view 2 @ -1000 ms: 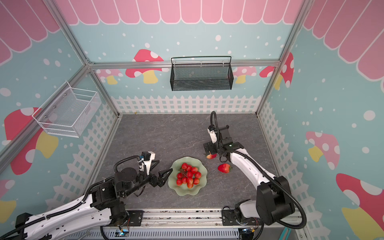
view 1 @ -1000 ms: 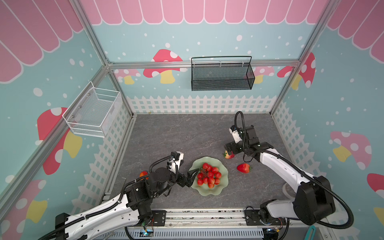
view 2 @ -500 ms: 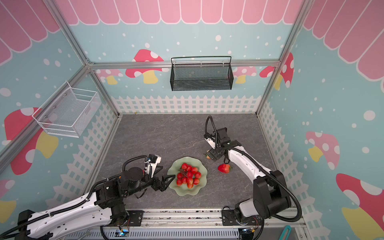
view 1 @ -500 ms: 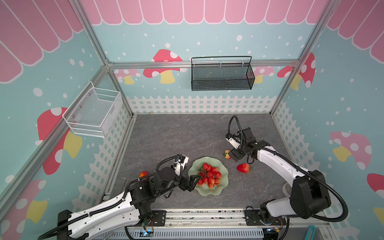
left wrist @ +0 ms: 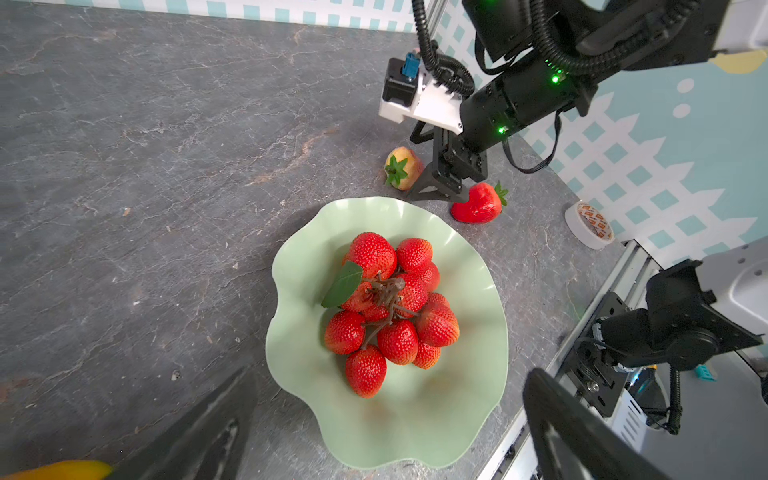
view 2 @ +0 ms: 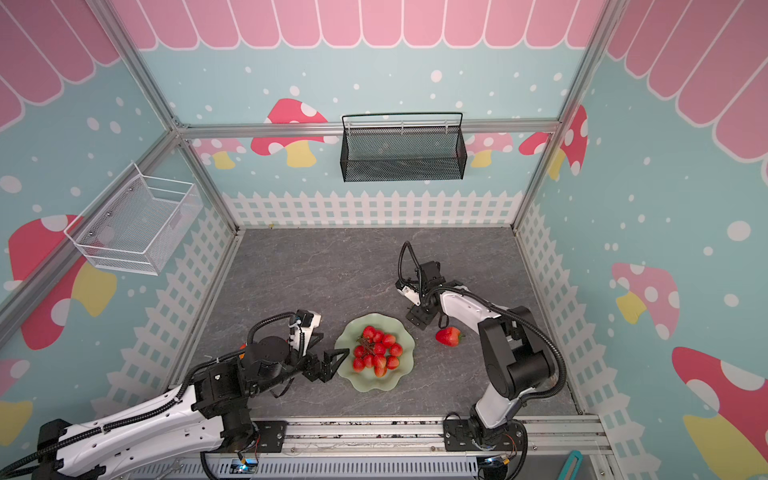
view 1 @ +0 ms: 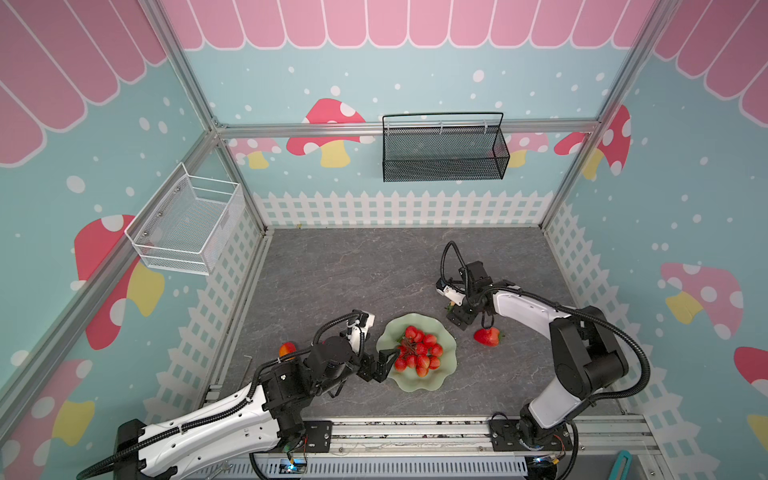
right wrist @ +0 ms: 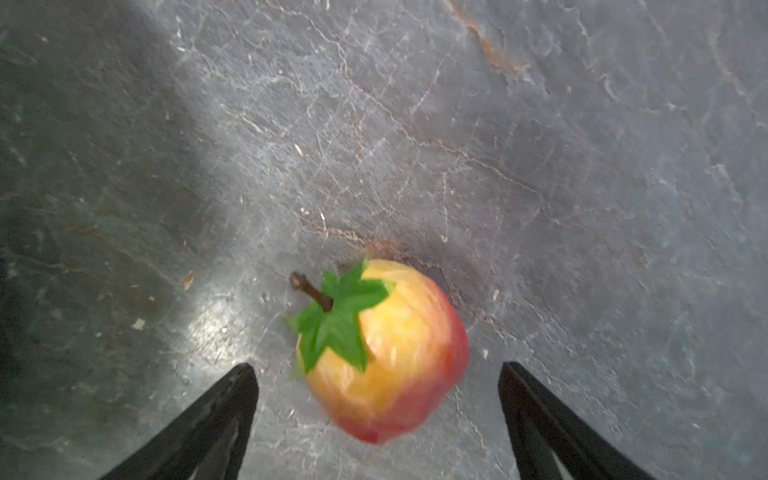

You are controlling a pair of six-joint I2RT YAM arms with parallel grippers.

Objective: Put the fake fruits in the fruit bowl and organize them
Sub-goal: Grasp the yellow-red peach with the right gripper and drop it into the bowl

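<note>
The pale green fruit bowl (view 1: 417,384) (view 2: 372,383) (left wrist: 415,432) sits near the table's front and holds a bunch of red berries (view 1: 419,351) (view 2: 376,351) (left wrist: 390,307). My left gripper (view 1: 384,365) (view 2: 332,365) (left wrist: 390,382) is open at the bowl's left rim, holding nothing. My right gripper (view 1: 459,318) (view 2: 417,318) (right wrist: 376,368) is open and straddles a yellow-red strawberry (right wrist: 386,353) (left wrist: 403,168) on the table without touching it. A red strawberry (view 1: 488,336) (view 2: 449,336) (left wrist: 478,204) lies right of the bowl. A mango (view 1: 287,349) peeks out behind my left arm.
A black mesh basket (view 1: 444,151) hangs on the back wall and a white wire basket (view 1: 187,228) on the left wall. A roll of tape (left wrist: 590,224) lies by the right fence. The front rail (view 1: 415,432) runs along the table's near edge.
My right gripper has come down onto the yellow-red strawberry, its fingers narrowing slightly. My left gripper has sunk a little at the bowl's rim.
</note>
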